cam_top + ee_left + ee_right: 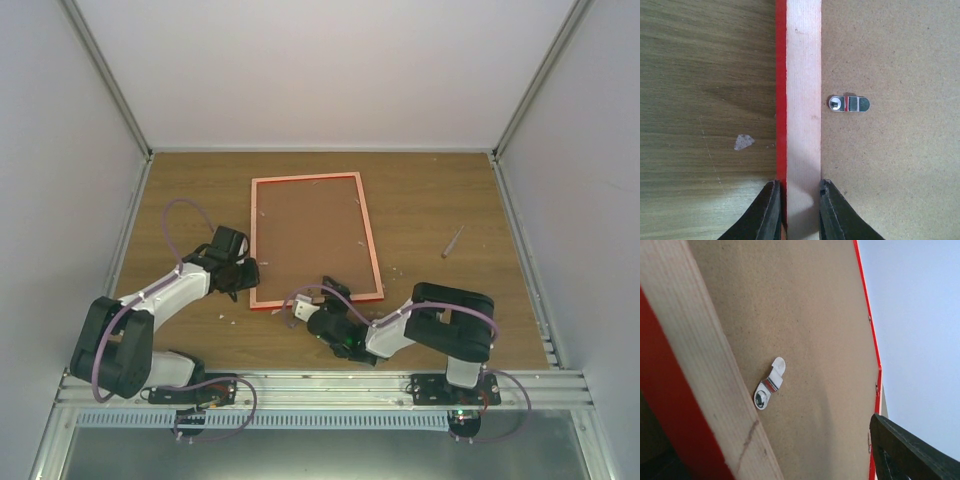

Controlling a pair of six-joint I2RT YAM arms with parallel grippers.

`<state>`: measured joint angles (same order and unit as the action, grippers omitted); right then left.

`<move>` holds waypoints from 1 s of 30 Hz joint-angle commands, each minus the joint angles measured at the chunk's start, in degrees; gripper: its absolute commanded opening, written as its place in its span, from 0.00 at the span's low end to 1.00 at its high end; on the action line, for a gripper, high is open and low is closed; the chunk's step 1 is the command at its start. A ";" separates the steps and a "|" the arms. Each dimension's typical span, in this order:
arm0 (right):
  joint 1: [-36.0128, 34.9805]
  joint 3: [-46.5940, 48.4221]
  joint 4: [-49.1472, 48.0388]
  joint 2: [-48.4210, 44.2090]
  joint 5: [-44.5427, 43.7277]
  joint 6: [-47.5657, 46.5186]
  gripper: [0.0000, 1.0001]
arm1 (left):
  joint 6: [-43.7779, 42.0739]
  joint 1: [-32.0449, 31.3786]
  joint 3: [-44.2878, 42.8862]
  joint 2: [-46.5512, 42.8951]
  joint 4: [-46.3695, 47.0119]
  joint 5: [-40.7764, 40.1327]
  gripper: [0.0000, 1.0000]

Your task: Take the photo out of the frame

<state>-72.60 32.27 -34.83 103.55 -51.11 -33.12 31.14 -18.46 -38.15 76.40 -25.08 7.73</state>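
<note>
1. Top view: soft, even overhead light, slightly dim; white walls (pixel 300 70) washed out, detail soft; faint soft shadows on table (pixel 430 200).
2. Left wrist: bright, sharp on the frame (pixel 802 75); glare on metal clip (pixel 849 104); left fingers (pixel 765 215) dark, slightly blurred, shadowing the rail.
3. Right wrist: backing board (pixel 805 315) fairly sharp, broad soft shadow; right finger (pixel 910 450) dark, out of focus; bluish wall (pixel 920 315).
</note>
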 commanded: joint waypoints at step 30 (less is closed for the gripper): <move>3.43 -3.35 -49.67 0.54 -3.24 -30.78 0.08 | 6.85 2.76 -0.96 -25.16 -1.40 5.00 0.35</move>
<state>-69.82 27.42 -73.76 108.47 -52.75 -66.15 36.34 -16.75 -37.34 56.55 -24.69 11.86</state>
